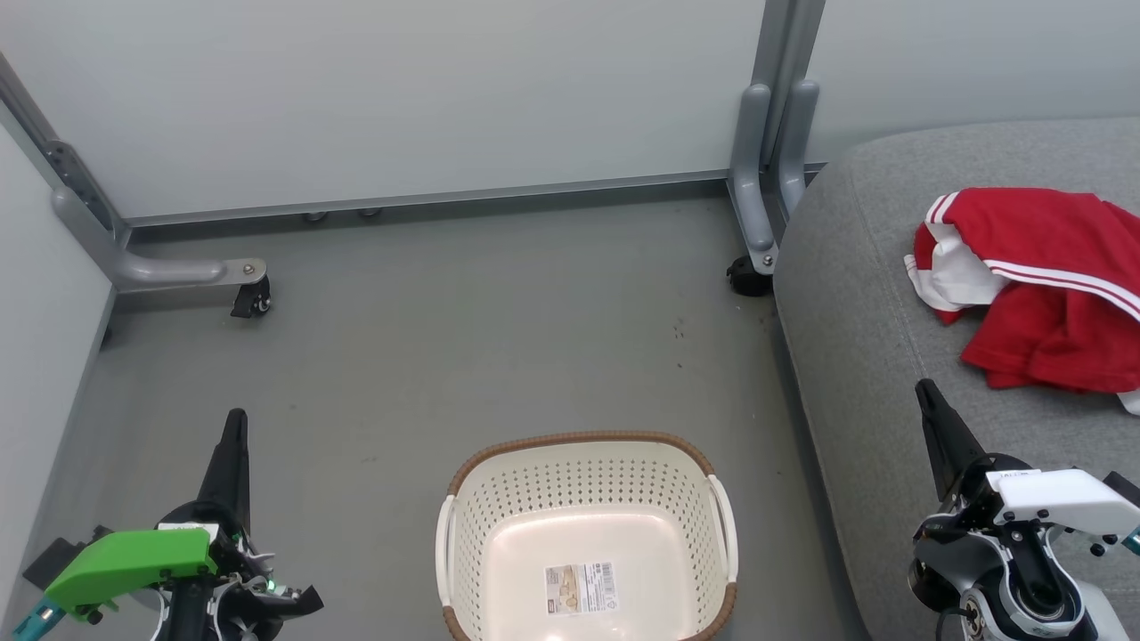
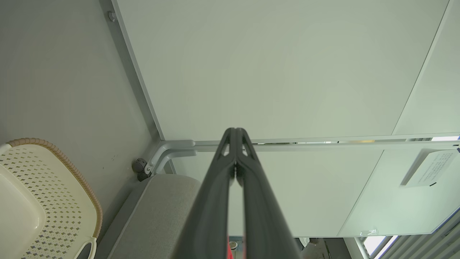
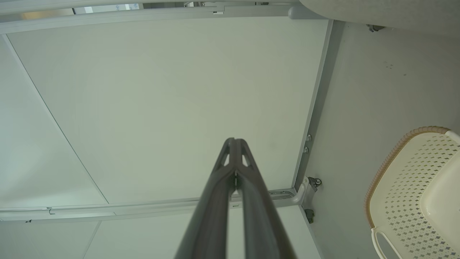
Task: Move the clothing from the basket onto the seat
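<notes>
1. Head view: the soft red clothing (image 1: 1042, 276) with thin white stripes and white panels is seen heaped on the large grey woven-fabric seat (image 1: 855, 356), just ahead of the right hand (image 1: 931, 405) and to its outer side. The cream-white perforated plastic basket (image 1: 579, 439) with its brown woven-look rim is seen between the two hands, with nothing in it but a paper label (image 1: 581, 588). Both the right hand and the left hand (image 1: 233, 436) are closed on nothing. The task is judged done. The chief risk is that fabric could be snagged by the long dark fingers if the right arm were swung outward, and dragged off the seat. The heap's outer part is cut off by the picture, so any overhang cannot be told.

2. Left wrist view: the left hand (image 2: 235, 135) is shown shut, its fingers pressed together. The basket (image 2: 54, 187) lies off to one side of it and could be knocked by a careless sweep. The seat's corner (image 2: 161, 208) is seen below the fingers.

3. Right wrist view: the right hand (image 3: 235, 144) is likewise shut and empty. A smooth, scuffed grey floor (image 3: 377, 90) is shown, enclosed by pale partition panels (image 3: 161, 90) on grey castered frames (image 3: 309, 187).
</notes>
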